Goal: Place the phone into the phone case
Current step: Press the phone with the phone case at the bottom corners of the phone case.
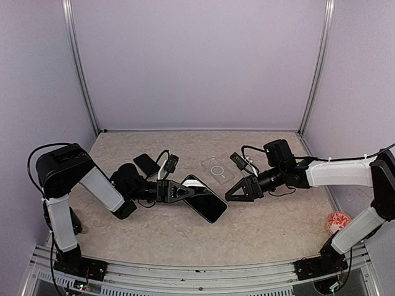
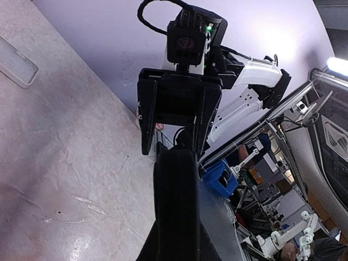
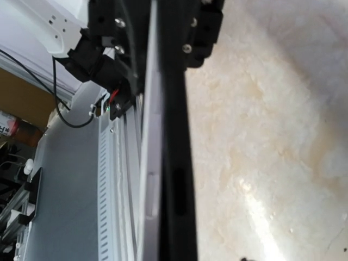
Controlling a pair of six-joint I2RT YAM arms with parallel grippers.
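The left gripper (image 1: 190, 192) is shut tight on the left end of the phone (image 1: 208, 203). The phone's long side runs from far left to near right. The right gripper (image 1: 229, 196) has its fingers apart, just beside the phone's right end. The phone case (image 1: 217, 169) lies flat on the table (image 1: 265, 228), just behind both grippers.

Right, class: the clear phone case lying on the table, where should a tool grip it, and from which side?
Probably from straight above, pinching the phone case across its two long edges near the middle: it lies flat on the table and is thin, so only the narrow rim gives a hold.
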